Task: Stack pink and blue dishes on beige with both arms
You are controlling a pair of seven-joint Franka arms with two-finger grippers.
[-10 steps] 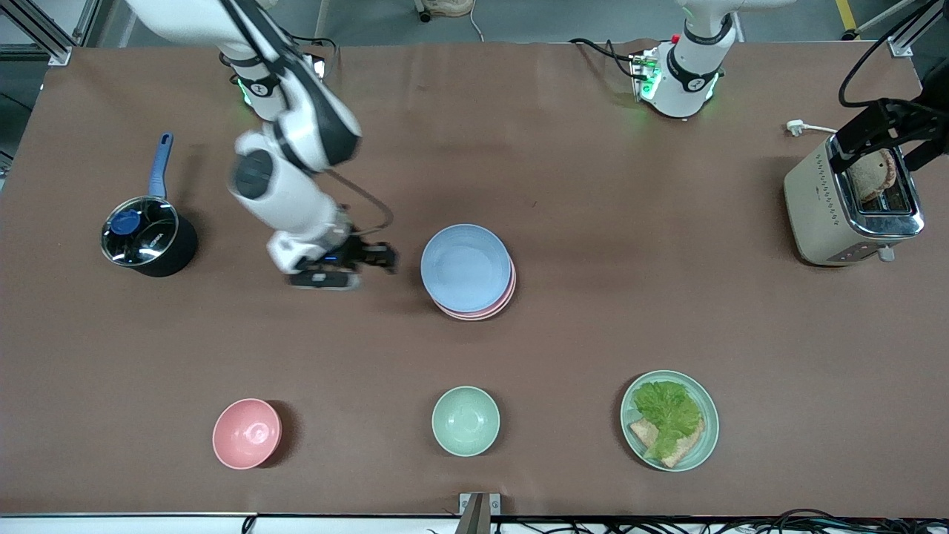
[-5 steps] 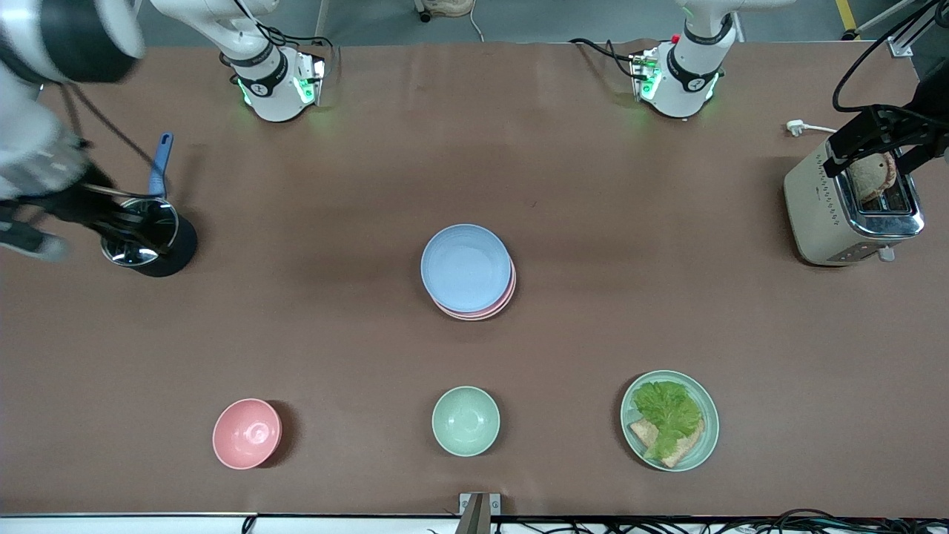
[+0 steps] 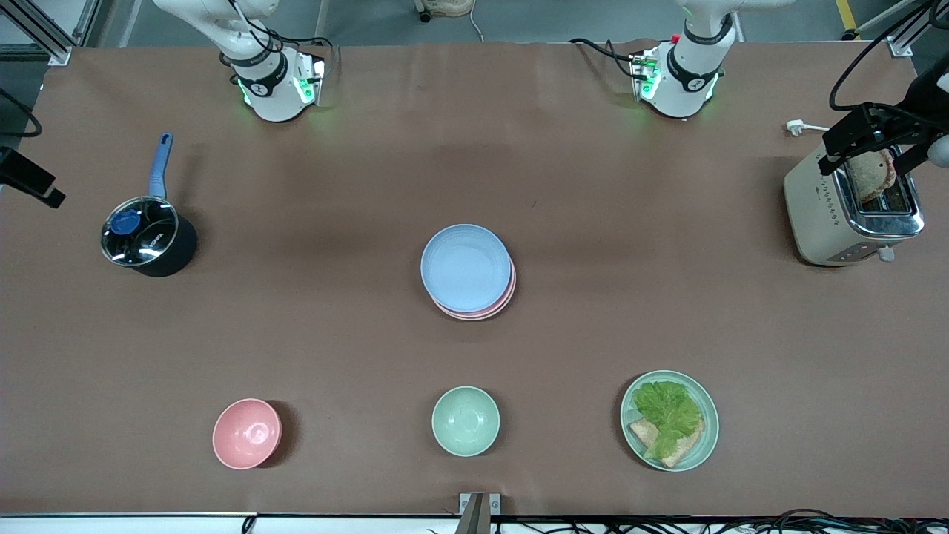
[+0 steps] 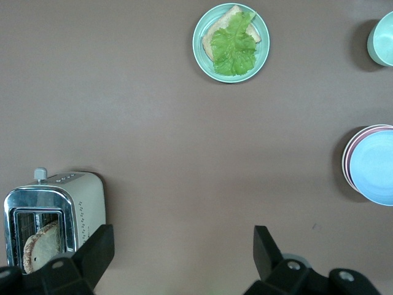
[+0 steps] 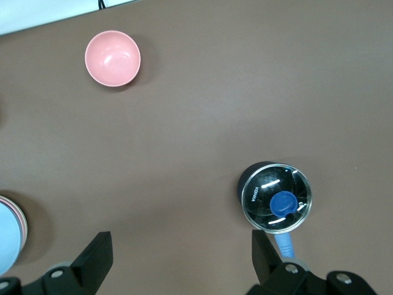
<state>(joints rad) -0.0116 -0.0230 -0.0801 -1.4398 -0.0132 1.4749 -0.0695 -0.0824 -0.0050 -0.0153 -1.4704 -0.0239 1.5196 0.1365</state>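
Note:
The light blue plate (image 3: 465,267) lies on top of the pink plate (image 3: 489,311) in one stack at the table's middle. Of the pink plate only the rim shows. The beige plate's rim shows under them in the front view. In the left wrist view the blue plate (image 4: 376,167) and the pink rim (image 4: 349,165) sit at the frame's edge. My left gripper (image 3: 875,144) hangs open and empty over the toaster, its jaws wide apart (image 4: 182,258). My right gripper (image 3: 30,180) is at the right arm's end of the table, open and empty (image 5: 181,261).
A black pot (image 3: 144,239) with a glass lid and blue handle stands toward the right arm's end. Nearest the front camera are a small pink bowl (image 3: 247,433), a mint-green bowl (image 3: 465,420) and a mint-green plate (image 3: 708,430) with lettuce and bread. A toaster (image 3: 830,215) holds toast.
My right arm has swung away from beside the stack, past the pot, out to the table's edge. The left gripper has drifted slightly over the toaster. The stack has not moved.

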